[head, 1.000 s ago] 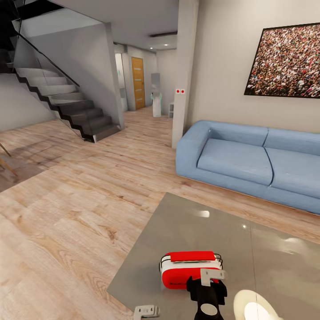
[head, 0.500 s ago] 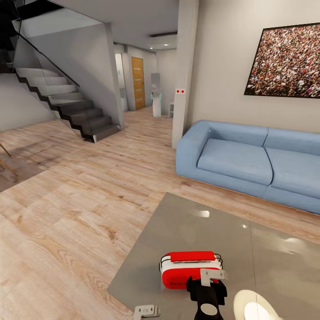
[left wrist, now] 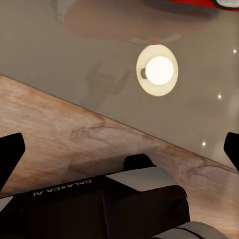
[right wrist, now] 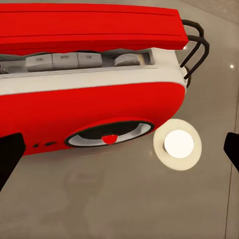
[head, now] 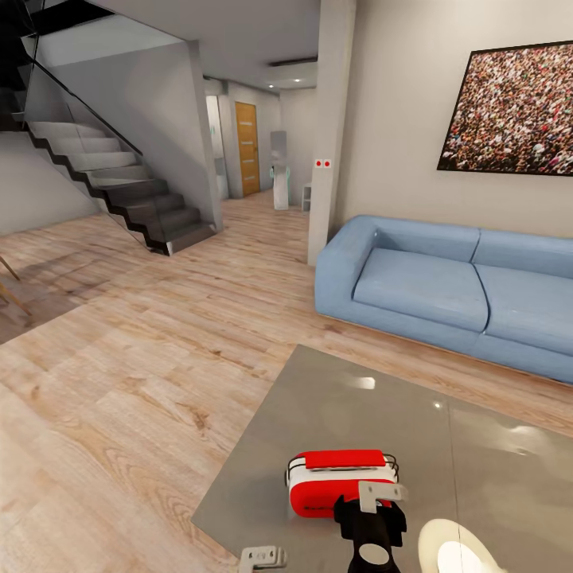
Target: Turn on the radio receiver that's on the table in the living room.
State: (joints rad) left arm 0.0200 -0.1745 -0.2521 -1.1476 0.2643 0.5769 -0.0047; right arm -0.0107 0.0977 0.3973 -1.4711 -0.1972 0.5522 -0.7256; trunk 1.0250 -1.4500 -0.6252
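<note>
The radio receiver (head: 341, 481) sits near the front left corner of the low table (head: 342, 406), its red handle on top and its dial face turned toward us. From the right wrist camera we look straight at that face (right wrist: 94, 99): the round dial with its small red knob (right wrist: 109, 138), a row of grey keys (right wrist: 69, 60) under the handle, and white trim between the two.

Our right gripper (head: 374, 497) hangs just in front of the radio and overlaps its lower right corner in the head view; we cannot tell whether it touches. Only the dark fingertips (right wrist: 10, 157) show at the two edges of the wrist picture, so the jaws stand spread wide with nothing between them.

Our left gripper (head: 263, 557) hovers lower down, beside the table's near edge. Its fingertips (left wrist: 11, 152) also sit far apart at the frame edges, jaws spread and empty, above the seam where the glossy top meets the wood floor (head: 119, 398).

We judge the right gripper to be standing still, with the switch not yet pressed. The next move calls for a short, steady push of one right fingertip onto a key or the dial, gently enough not to slide the light radio across the slick top.

Beyond the table stand the blue sofa (head: 446, 290), the crowd picture (head: 513, 107) and the staircase (head: 119, 187).
</note>
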